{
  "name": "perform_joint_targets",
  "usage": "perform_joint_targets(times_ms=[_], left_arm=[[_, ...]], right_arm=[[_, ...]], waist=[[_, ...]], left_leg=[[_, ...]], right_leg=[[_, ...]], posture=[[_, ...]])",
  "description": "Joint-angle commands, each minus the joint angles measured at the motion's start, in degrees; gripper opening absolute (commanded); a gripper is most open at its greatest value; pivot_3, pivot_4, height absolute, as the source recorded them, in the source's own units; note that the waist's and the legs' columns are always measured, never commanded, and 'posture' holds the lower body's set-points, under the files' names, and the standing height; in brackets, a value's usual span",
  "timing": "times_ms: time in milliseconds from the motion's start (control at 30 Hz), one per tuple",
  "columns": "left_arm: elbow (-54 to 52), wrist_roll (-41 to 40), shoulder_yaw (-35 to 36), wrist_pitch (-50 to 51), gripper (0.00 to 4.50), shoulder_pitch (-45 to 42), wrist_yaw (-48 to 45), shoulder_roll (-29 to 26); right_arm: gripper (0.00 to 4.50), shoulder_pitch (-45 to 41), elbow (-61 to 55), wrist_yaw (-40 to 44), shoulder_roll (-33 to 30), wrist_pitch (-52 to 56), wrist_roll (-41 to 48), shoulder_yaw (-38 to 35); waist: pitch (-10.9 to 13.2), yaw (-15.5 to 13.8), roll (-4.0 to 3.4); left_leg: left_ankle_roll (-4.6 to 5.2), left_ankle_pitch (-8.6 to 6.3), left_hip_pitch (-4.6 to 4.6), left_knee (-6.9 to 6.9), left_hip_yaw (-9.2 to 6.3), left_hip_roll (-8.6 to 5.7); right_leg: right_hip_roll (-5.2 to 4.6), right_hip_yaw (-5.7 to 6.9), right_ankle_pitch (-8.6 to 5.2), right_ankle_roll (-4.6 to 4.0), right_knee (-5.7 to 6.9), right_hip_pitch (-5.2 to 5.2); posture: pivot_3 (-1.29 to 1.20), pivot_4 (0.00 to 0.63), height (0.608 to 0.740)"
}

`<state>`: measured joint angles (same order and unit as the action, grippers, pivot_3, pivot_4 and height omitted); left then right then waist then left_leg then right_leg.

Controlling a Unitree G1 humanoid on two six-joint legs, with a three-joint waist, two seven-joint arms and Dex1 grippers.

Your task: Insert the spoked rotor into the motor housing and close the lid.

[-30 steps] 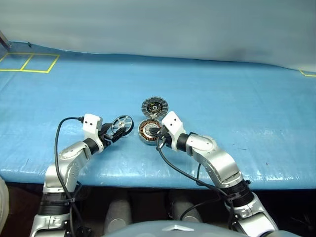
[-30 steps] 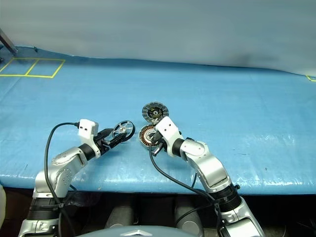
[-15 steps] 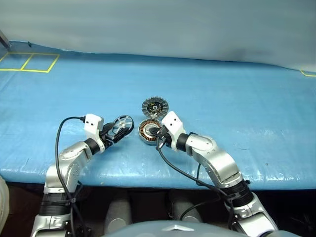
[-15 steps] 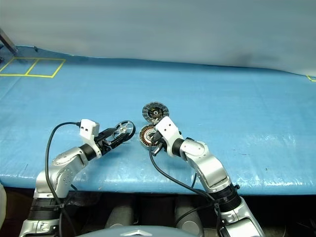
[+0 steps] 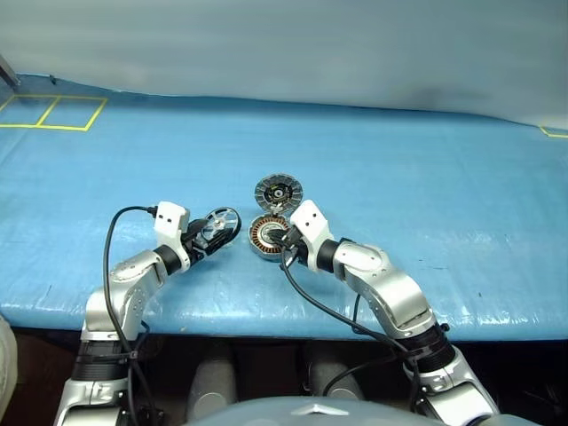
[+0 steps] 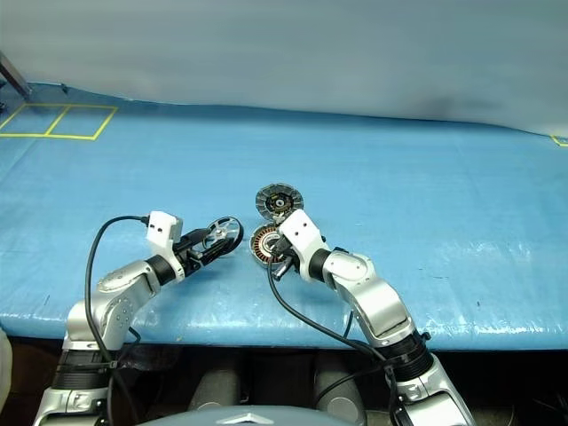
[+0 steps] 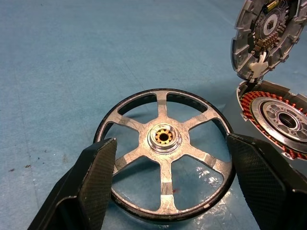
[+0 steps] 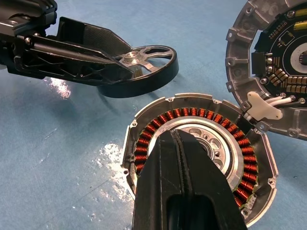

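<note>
Your left gripper (image 7: 168,177) clamps the shiny six-spoke spoked rotor (image 7: 164,152); right gripper (image 8: 180,158), fingers together, over copper-wound motor housing (image 8: 199,148); ribbed lid (image 8: 276,72) beyond.

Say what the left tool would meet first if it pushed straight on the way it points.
Probably the motor housing: the left tool, holding the spoked rotor across its rim, points toward it and the raised lid. Depth is uncertain.

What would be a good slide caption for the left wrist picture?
Left gripper holds the spoked rotor by its rim, beside the motor housing with its lid open.
</note>
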<state>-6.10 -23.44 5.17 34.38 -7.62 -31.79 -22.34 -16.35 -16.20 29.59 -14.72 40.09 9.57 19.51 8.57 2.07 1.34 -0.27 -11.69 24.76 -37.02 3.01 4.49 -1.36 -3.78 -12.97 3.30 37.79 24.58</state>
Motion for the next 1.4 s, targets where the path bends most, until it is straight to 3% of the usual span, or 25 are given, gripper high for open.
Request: perform_joint_targets(times_ms=[33,167,600,700,800,1233,1400], left_arm=[[0.34,0.09,-0.93,1.14,3.96,-0.37,0.03,0.03],[0.66,0.52,-1.27,1.93,2.78,-0.42,0.43,0.14],[0.76,1.05,-2.15,3.36,2.78,0.23,-0.18,-0.74],[0.68,1.57,-3.08,3.5,2.21,0.45,-0.77,-1.67],[0.69,2.38,-3.92,3.68,1.33,0.47,-0.91,-2.61],[2.71,3.89,-4.36,1.94,1.33,0.37,-2.4,-5.73],[3.16,5.38,-5.9,0.37,0.15,0.93,-3.83,-7.08]], right_arm=[[0.0,0.1,-1.24,-0.4,0.52,-1.09,0.12,-0.33],[0.0,0.17,-1.21,-0.54,0.66,-0.99,0.07,-0.44],[0.0,0.24,-1.24,-0.84,0.75,-1.02,0.21,-0.32],[0.0,0.28,-1.25,-0.92,0.81,-1.06,0.17,-0.28],[0.0,0.33,-1.31,-0.98,0.88,-1.13,0.15,-0.29],[0.0,0.92,-1.92,-1.1,0.66,-1.44,0.25,-0.89],[0.0,0.97,-1.95,-1.24,0.62,-1.56,0.11,-0.79]], waist=[[0.0,-0.02,0.0],[0.0,-0.03,0.0],[-0.01,-0.02,0.0],[-0.02,-0.03,0.0],[-0.03,-0.06,0.0],[-0.05,0.0,0.0],[-0.07,0.01,-0.02]], left_leg=[[0.0,0.0,0.0,-0.01,0.0,0.0],[0.0,0.0,0.0,-0.01,0.0,0.0],[0.0,0.0,-0.04,0.0,0.0,0.0],[0.0,0.0,-0.04,0.0,0.0,0.0],[0.0,0.0,-0.05,0.0,0.0,0.0],[0.0,0.0,-0.09,-0.02,0.0,0.01],[0.0,0.0,-0.11,-0.03,0.0,0.01]], right_leg=[[0.0,0.0,0.0,0.0,0.0,0.0],[0.0,0.0,0.0,0.0,0.0,-0.01],[-0.01,0.0,0.0,0.0,0.0,-0.02],[-0.01,0.0,0.0,0.0,0.0,-0.03],[-0.01,0.0,0.0,0.0,0.0,-0.04],[-0.02,0.0,0.0,0.0,0.01,-0.04],[-0.02,0.0,0.0,0.0,0.01,-0.03]], posture=[[0.0,0.15,0.74],[0.0,0.15,0.74],[0.0,0.15,0.74],[0.0,0.15,0.74],[0.0,0.15,0.74],[0.0,0.15,0.74],[0.0,0.15,0.74]])
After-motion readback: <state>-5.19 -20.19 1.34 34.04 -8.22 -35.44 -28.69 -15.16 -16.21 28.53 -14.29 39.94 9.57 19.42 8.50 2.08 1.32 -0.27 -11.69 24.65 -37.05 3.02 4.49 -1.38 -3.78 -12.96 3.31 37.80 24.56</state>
